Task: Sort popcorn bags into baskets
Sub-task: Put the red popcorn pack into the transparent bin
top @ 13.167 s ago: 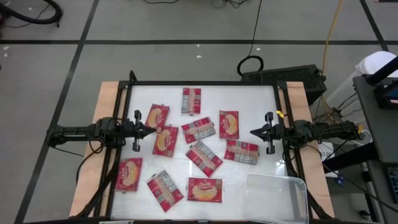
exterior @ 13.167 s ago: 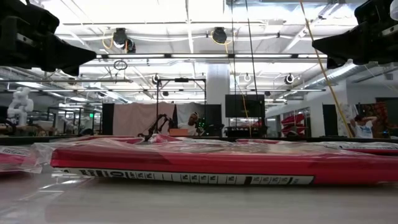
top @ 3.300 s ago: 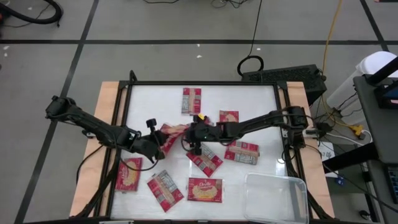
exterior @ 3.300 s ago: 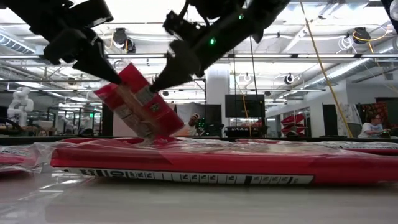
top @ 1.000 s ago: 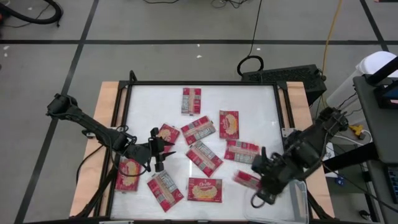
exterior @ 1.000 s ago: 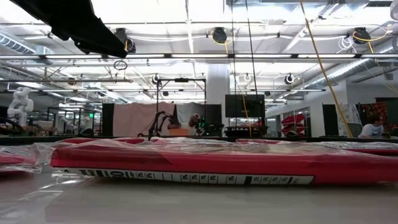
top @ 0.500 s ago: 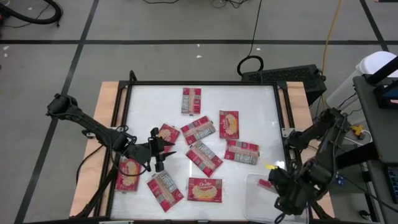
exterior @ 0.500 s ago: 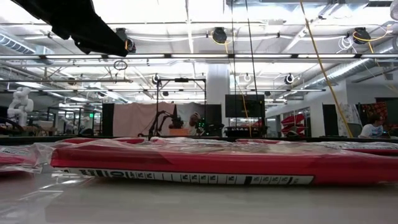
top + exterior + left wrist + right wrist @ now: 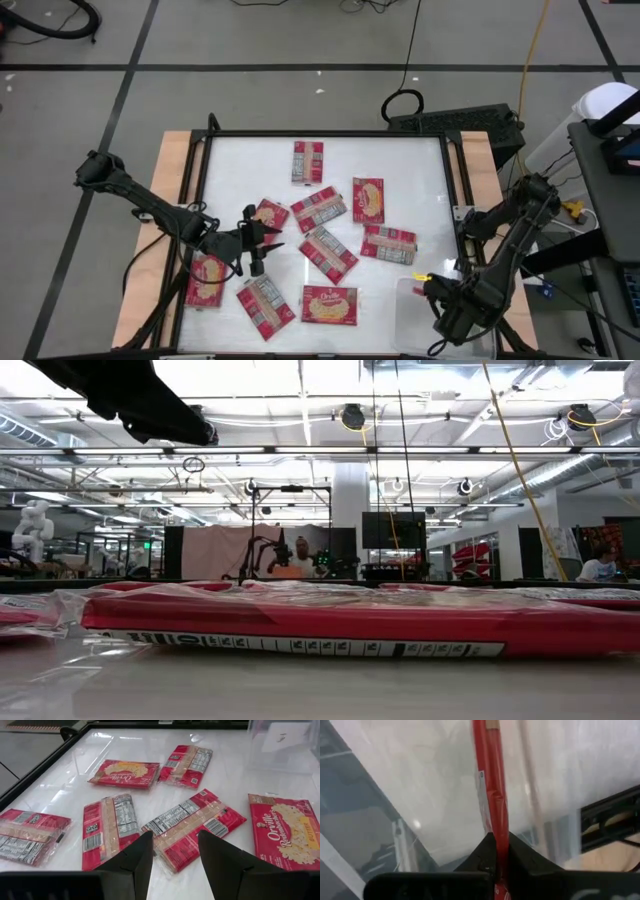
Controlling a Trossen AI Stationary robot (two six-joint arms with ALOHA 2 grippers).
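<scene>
Now right gripper (image 9: pixel 495 851), clamped on a popcorn bag (image 9: pixel 492 780) edge-on over the bin (image 9: pixel 410 305); may snag rim. Left gripper (image 9: pixel 175 851) apart, over bench.

"Orville Redenbacher's" is printed in white script on the red popcorn packet (image 9: pixel 284 833) seen face up in the left wrist view; "BUTTER" is read on its yellow band; the neighbouring packets (image 9: pixel 192 826) carry barcodes and nutrition panels, apparently too small to be read.
</scene>
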